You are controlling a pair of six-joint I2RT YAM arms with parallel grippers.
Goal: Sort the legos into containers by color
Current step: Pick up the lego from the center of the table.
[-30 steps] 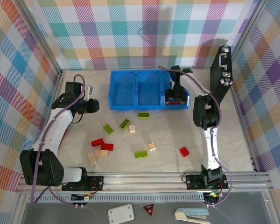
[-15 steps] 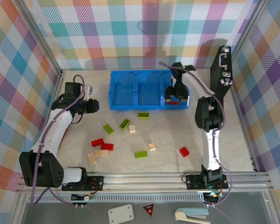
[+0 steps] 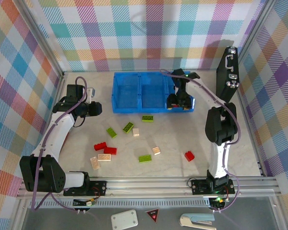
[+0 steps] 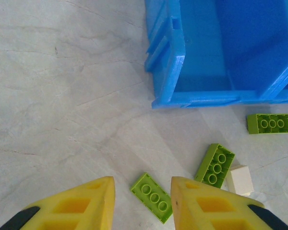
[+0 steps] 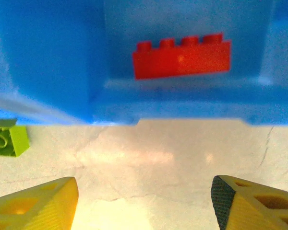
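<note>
Top view: the right gripper [image 3: 175, 101] hovers at the blue tray's [image 3: 134, 109] right compartment, with loose legos [image 3: 110, 150] on the desk [image 3: 173, 139] nearer than it.

Left wrist: the left gripper [image 4: 143, 181] is parted and empty, and a lime brick [image 4: 152, 191] is seen in its gap.

Right wrist: the gripper is wide and empty, with a red brick [image 5: 182, 56] ahead inside the tray.

In the top view, the right compartment of the blue tray [image 3: 134, 109] is largely covered by the right gripper [image 3: 177, 102]; its contents cannot be told. In the right wrist view, a green lego [image 5: 5, 139] is cut by the left edge.
</note>
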